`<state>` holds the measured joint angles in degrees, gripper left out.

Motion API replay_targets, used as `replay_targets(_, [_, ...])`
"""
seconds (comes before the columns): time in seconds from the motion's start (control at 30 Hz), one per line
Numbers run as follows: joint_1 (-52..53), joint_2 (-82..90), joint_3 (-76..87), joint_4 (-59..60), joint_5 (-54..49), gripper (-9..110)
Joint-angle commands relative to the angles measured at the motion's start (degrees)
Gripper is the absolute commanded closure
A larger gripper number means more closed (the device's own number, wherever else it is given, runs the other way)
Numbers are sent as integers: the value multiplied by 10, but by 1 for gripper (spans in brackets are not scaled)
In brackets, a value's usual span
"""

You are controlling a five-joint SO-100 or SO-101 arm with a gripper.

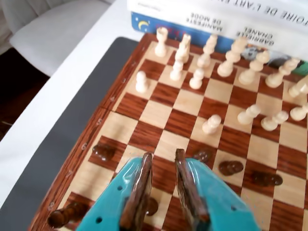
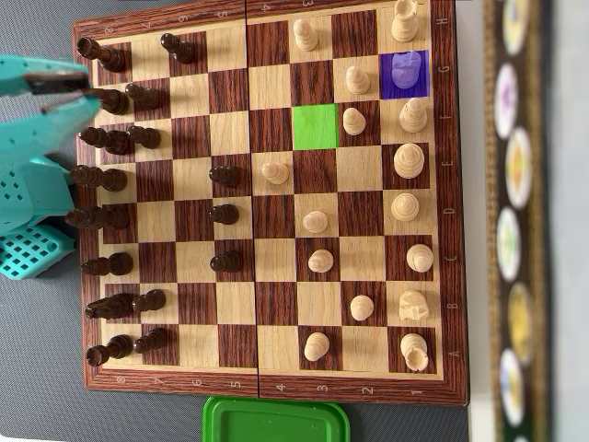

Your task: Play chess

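Gripper (image 1: 162,156) is seen in the wrist view hovering over the dark side of the chessboard (image 2: 267,387), its fingers slightly apart and nothing held between them. In the overhead view a white piece (image 2: 406,70) is marked in purple on the far edge and a green square (image 2: 316,127) is marked nearer the middle. A long reach across the board is judged to be called for next, so that this piece can be gripped and carried to the green square.

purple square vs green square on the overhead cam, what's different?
The purple square sits in the G row, in the column at the board's right edge; the green square sits one row down and two columns further left. The purple square has a light piece standing on it and tinted by it; the green square is bare. Both are single-square colour overlays on the light pieces' side.
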<state>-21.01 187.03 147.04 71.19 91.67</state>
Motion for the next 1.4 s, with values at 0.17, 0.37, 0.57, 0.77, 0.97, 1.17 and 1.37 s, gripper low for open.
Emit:
replay_targets(0.17, [4,-179,-123,34,16,91])
replay_targets(0.37, [5,-338,-204,37,33,91])
replay_targets(0.57, [0,-478,-292,35,62,91])
replay_targets(0.77, [2,-587,-360,39,62,91])
replay_targets(0.97, [3,-690,-421,40,62,91])
replay_targets(1.17, [4,-786,-515,40,62,86])
replay_targets(1.37, [-15,-871,-610,40,59,85])
